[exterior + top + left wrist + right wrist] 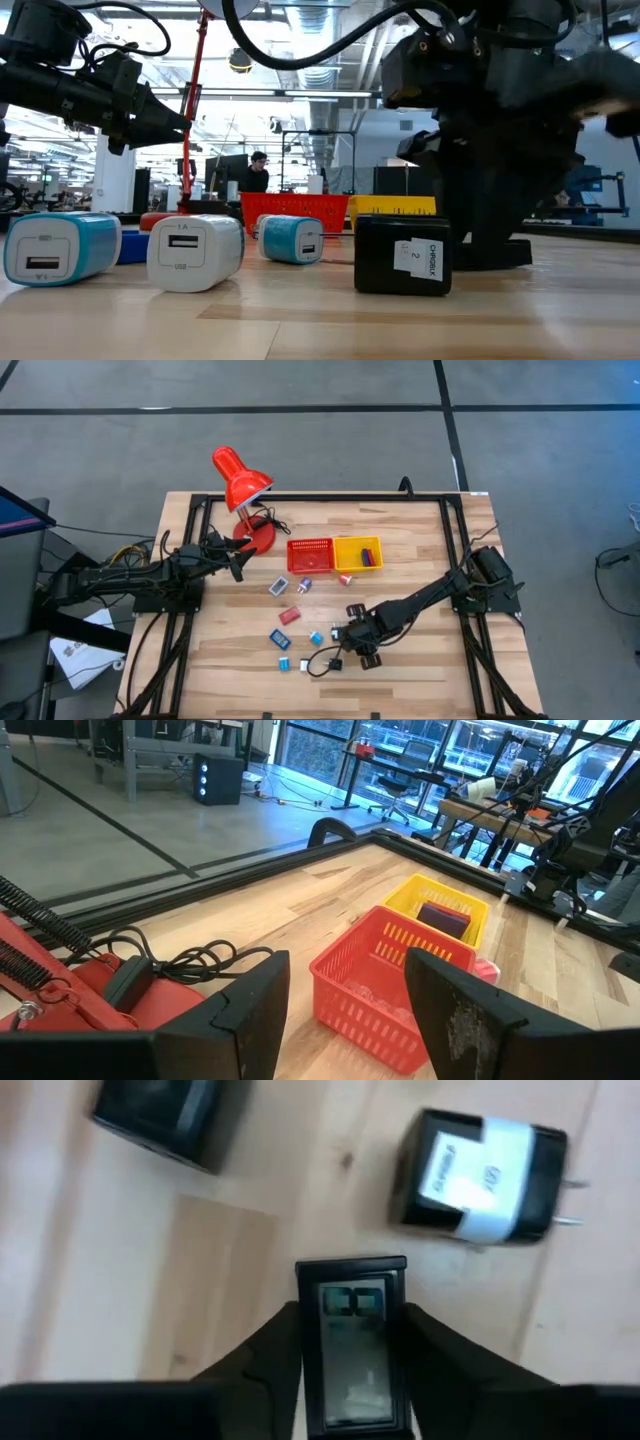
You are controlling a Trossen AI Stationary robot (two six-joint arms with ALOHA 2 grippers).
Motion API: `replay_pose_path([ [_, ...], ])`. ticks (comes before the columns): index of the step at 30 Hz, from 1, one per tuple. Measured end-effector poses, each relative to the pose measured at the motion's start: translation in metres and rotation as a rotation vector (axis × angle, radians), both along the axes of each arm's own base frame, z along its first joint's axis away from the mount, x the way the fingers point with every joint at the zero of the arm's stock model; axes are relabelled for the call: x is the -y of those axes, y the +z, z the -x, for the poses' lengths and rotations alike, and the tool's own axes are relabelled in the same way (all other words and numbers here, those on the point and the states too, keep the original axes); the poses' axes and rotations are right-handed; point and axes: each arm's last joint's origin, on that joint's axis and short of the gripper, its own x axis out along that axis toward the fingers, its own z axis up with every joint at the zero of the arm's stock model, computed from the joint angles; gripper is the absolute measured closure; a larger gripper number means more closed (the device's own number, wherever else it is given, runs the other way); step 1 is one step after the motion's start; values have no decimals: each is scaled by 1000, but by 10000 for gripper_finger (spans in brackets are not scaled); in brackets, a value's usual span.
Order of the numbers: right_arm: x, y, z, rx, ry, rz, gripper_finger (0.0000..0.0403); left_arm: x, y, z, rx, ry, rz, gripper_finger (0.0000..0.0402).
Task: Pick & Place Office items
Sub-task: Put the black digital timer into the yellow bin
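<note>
Several small office items lie flat on the wooden table (420, 660): white and cyan blocks (195, 252), a red piece (290, 615) and a labelled black block (480, 1175). My right gripper (347, 633) points steeply down among them, closing on a black rectangular block (352, 1330). My left gripper (345, 1010) hangs open above the table's left side beside the red lamp's base (262, 537), with nothing between its fingers. It faces the red mesh basket (385, 985) and the yellow one (445, 905), which holds dark pieces. My right gripper is closing on the black block from its two long sides (312, 1350), one finger (275, 1355) on each side. The fingers come from above, slanting down, and lie along the block. I cannot tell whether the block is off the table.
The red desk lamp (240, 478) stands at the far left with its cord (190, 960) coiled by the base. The two baskets (310, 555) sit side by side at the far middle. A black frame rail (320, 498) rims the table. A person (258, 172) shows in the room beyond.
</note>
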Motion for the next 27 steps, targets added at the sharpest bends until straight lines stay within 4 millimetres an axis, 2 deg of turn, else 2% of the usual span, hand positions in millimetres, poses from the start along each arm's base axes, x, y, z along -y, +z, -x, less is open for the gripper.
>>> replay_pose_path([
  [4, 2, 4, 0, -44, -64, -109, 281, 0, 0, 0, 0, -1, 0, 206],
  [10, 13, 13, -1, -63, -115, -182, 282, 0, 0, 0, 0, 0, 0, 206],
  [12, 20, 17, -3, -65, -119, -223, 307, 0, 0, 0, 0, 0, 0, 206],
  [17, 42, 29, -9, -81, -140, -355, 340, 0, 0, 0, 2, 0, 0, 206],
  [22, 62, 35, -11, -40, -143, -314, 381, 0, 1, 0, 8, 0, -2, 206],
  [27, 63, 33, -7, -87, -135, -298, 402, 0, 1, 0, 8, 0, -2, 206],
])
